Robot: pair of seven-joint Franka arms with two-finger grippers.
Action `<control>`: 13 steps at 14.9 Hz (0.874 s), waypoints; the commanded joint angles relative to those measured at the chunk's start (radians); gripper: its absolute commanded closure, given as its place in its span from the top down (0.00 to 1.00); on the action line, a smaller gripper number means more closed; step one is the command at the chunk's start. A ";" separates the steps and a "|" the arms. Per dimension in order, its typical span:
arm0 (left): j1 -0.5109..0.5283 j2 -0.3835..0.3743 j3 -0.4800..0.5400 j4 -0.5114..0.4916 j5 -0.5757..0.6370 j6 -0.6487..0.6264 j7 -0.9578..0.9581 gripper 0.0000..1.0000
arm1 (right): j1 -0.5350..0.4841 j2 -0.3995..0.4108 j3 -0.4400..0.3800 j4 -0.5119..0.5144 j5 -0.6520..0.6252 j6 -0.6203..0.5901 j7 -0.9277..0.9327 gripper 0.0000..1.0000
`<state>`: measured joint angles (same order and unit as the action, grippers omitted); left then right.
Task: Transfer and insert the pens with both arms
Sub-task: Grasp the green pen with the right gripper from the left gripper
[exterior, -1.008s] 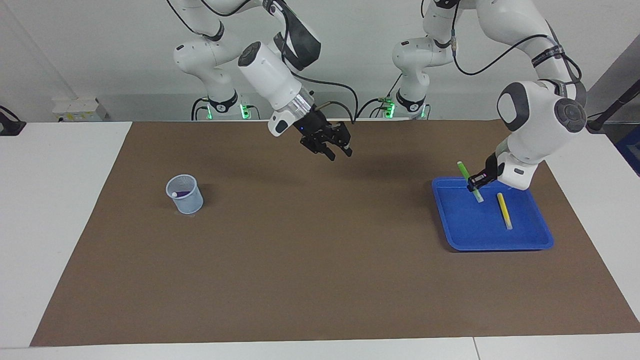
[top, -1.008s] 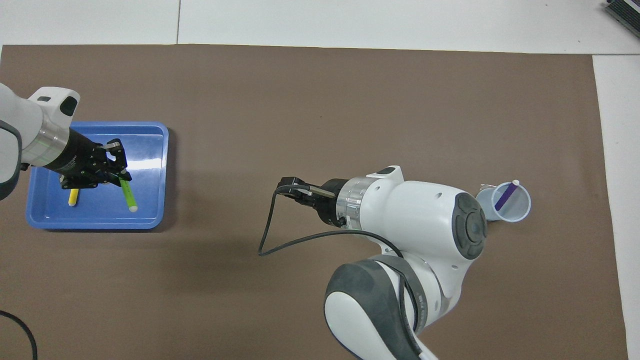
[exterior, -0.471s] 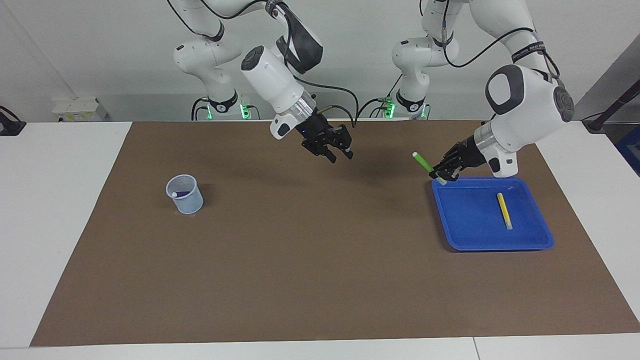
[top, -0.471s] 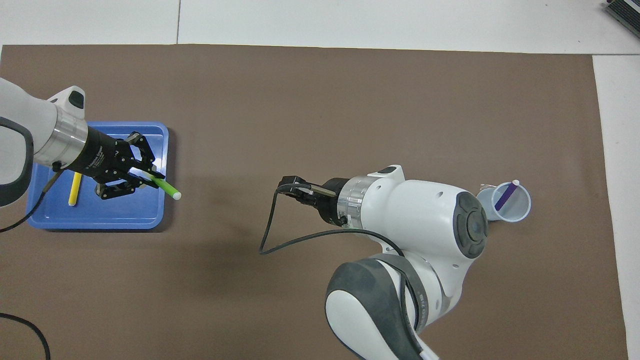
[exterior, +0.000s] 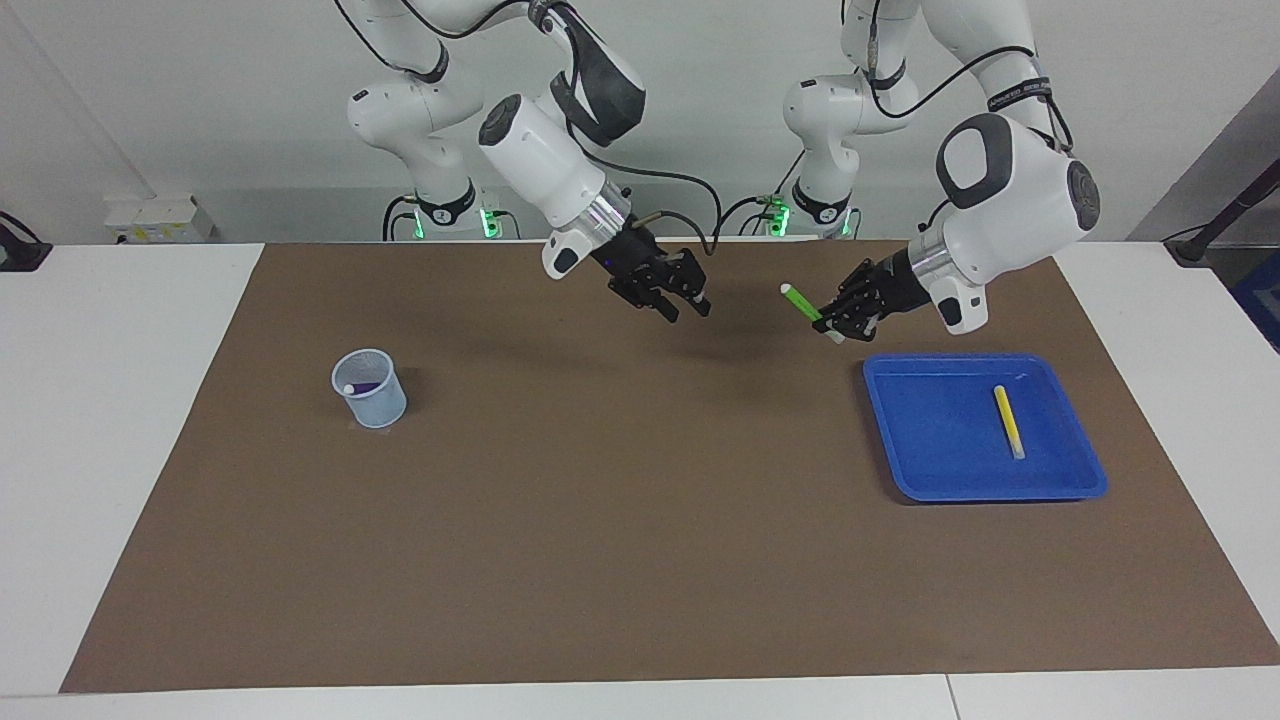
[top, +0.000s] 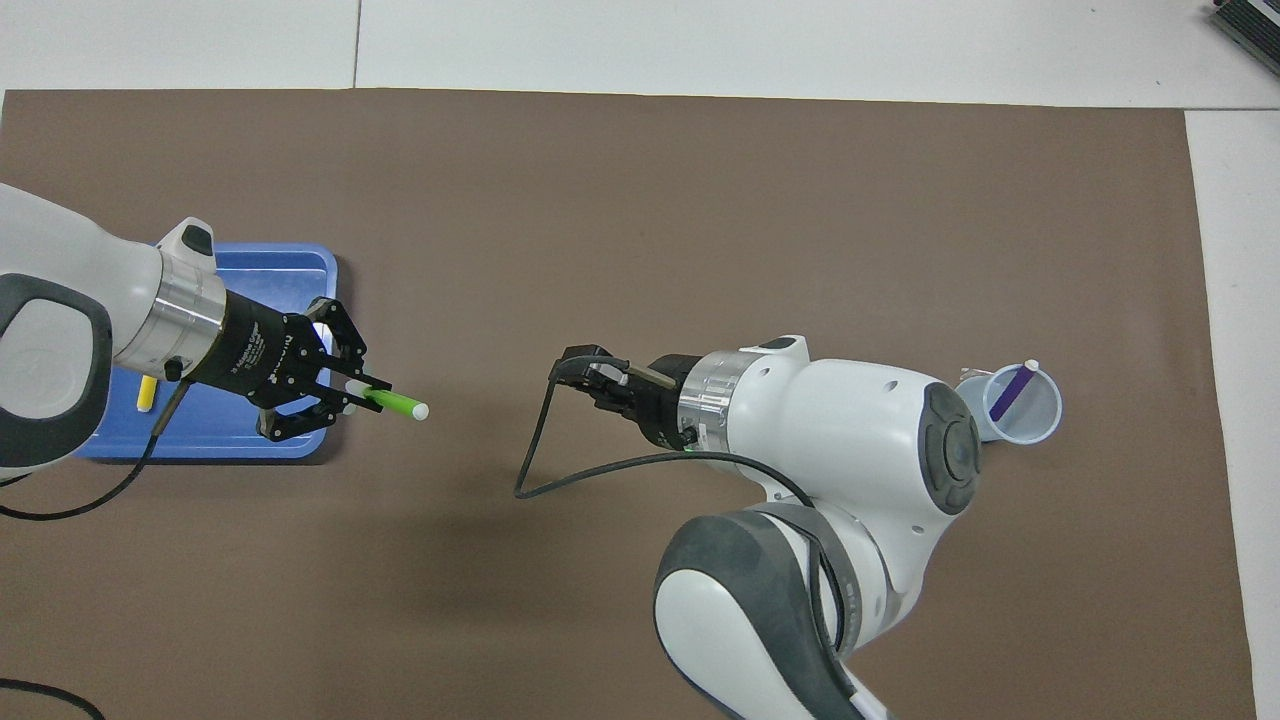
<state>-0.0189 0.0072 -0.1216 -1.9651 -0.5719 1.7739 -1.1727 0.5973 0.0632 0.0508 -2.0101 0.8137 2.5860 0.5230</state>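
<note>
While hanging in the air over the brown mat [exterior: 600, 520], just off the blue tray [exterior: 940, 470], got the left gripper [exterior: 845, 312] clamped shut on the green pen [exterior: 805, 303]. Gripping it close to one end, so most of the stick pokes out free.

Now the bit that matters: look at which way that free end points. Straight along the table toward the right gripper [exterior: 685, 300], tilted up a little in the facing view. Same story from overhead, with the green pen [top: 392, 404] sticking out of the left gripper [top: 345, 385] and aimed at the right gripper [top: 600, 380]. Well apart for now, nothing but bare mat in between.

Looks like open fingers on the right gripper, nothing held, just waiting over the middle of the mat on the side nearer the robots.

Guessing a handover comes next, since the cup [exterior: 370, 388] sits way down at the right arm's end of the table, much closer to the right arm than to the left. Already got the purple pen [exterior: 362, 387] inside it. Leaves the yellow pen [exterior: 1008, 420] lying flat in the tray.

Would keep that long axis lined up and grab the free end side-on, not head-on.
</note>
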 commanded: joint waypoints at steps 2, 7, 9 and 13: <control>-0.076 -0.110 0.013 -0.148 -0.046 0.117 -0.084 0.00 | 0.077 0.018 0.000 0.014 0.028 0.118 0.113 0.60; -0.085 -0.153 0.011 -0.179 -0.077 0.130 -0.120 0.00 | 0.141 0.024 0.000 0.039 0.027 0.121 0.163 0.60; -0.093 -0.157 0.013 -0.181 -0.080 0.130 -0.125 0.00 | 0.141 0.027 0.000 0.034 0.025 0.120 0.152 0.60; -0.093 -0.159 0.013 -0.181 -0.086 0.127 -0.136 0.00 | 0.141 0.029 0.000 0.034 0.025 0.121 0.155 0.60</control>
<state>-0.0946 -0.1204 -0.1216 -2.1116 -0.6359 1.8781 -1.2924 0.7374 0.0799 0.0503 -1.9885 0.8167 2.6929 0.6916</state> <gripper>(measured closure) 0.833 0.396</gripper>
